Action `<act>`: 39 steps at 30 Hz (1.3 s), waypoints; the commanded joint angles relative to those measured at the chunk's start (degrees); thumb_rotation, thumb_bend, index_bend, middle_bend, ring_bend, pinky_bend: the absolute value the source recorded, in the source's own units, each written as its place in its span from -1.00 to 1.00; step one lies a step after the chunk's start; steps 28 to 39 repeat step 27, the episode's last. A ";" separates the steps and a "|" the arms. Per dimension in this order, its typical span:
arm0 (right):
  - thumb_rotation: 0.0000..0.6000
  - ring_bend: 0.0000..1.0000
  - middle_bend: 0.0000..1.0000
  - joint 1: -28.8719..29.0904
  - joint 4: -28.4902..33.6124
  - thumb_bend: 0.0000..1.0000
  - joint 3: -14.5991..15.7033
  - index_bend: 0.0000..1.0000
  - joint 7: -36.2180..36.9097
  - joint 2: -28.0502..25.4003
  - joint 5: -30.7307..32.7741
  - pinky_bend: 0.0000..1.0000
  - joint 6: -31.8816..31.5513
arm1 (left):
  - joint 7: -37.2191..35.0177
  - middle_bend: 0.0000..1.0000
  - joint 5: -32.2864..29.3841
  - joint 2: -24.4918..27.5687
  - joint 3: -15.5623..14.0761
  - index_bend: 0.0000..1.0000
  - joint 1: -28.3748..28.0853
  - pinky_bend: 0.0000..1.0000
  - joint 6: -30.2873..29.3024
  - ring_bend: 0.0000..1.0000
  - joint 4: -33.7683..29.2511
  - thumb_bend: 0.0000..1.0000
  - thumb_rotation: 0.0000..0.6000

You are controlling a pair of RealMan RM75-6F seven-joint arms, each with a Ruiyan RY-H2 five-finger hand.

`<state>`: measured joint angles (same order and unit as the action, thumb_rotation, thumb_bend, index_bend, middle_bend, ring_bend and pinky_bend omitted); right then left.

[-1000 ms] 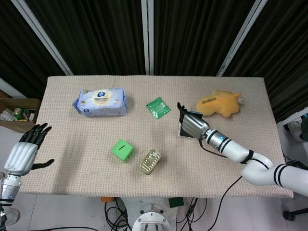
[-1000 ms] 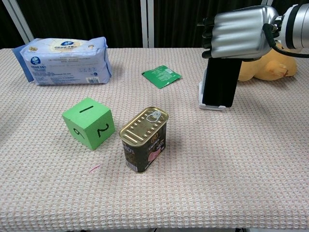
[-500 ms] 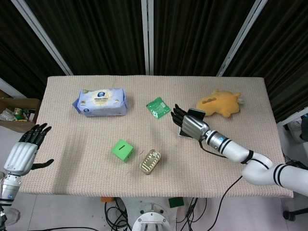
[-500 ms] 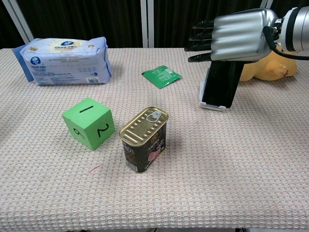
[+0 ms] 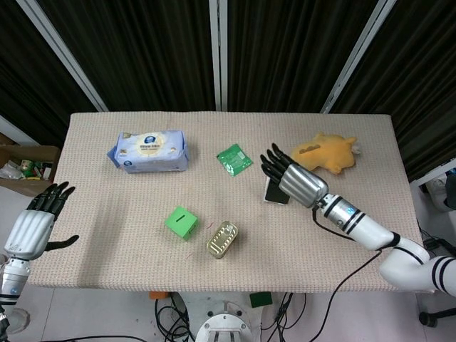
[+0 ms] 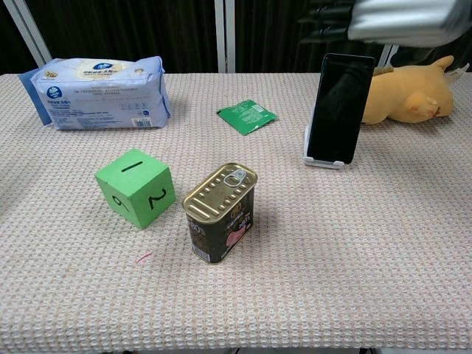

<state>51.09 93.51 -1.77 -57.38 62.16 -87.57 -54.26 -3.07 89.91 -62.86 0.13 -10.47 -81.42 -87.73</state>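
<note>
A black phone [image 6: 338, 108] stands tilted in a small white stand [image 6: 324, 160] at the table's right middle; in the head view the phone [image 5: 273, 192] is mostly hidden under my right hand [image 5: 296, 179]. That right hand [image 6: 398, 15] hovers above the phone, fingers spread, holding nothing and not touching it. My left hand [image 5: 35, 221] hangs open off the table's left edge, away from every object.
A wet-wipes pack [image 5: 148, 151] lies at the back left, a green sachet [image 5: 234, 158] mid-back, a yellow plush toy [image 5: 324, 154] back right. A green cube [image 5: 182, 221] and a gold tin can [image 5: 221, 239] sit near the front centre.
My right hand let go of the phone, spread its fingers and rose up and to the right. The phone stays leaning in its stand. The left hand is unmoved.
</note>
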 commanded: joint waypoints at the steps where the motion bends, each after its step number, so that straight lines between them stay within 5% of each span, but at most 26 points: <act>1: 1.00 -1.00 -1.00 -10.89 5.86 -0.58 0.60 -1.00 10.90 -5.89 1.38 -1.00 -13.24 | -6.24 -0.96 6.45 0.07 -0.34 -0.89 -1.33 -0.65 -3.11 -1.00 3.62 -0.82 0.88; 8: 1.00 -1.00 -1.00 -28.61 5.03 -0.59 5.66 -1.00 37.29 -8.09 5.43 -1.00 -26.97 | -0.82 -0.96 2.45 -1.16 -0.16 -0.89 0.29 -0.65 -2.41 -1.00 2.20 -0.82 0.86; 16: 1.00 -1.00 -1.00 -42.11 -6.10 -0.61 12.18 -1.00 49.17 1.13 1.78 -1.00 -33.66 | 2.44 -0.96 1.20 -1.48 -0.56 -0.89 1.53 -0.65 -2.67 -1.00 0.50 -0.81 0.85; 25: 1.00 -1.00 -1.00 -46.49 -13.40 -0.60 12.18 -1.00 50.32 6.80 -2.00 -1.00 -35.79 | 2.49 -0.96 1.77 -1.59 -1.54 -0.89 2.91 -0.65 -3.78 -1.00 0.78 -0.82 0.85; 39: 1.00 -1.00 -1.00 -46.68 -13.93 -0.60 11.65 -1.00 49.41 7.18 -2.49 -1.00 -36.06 | 2.26 -0.96 1.85 -1.59 -1.64 -0.89 3.07 -0.66 -3.89 -1.00 0.96 -0.82 0.86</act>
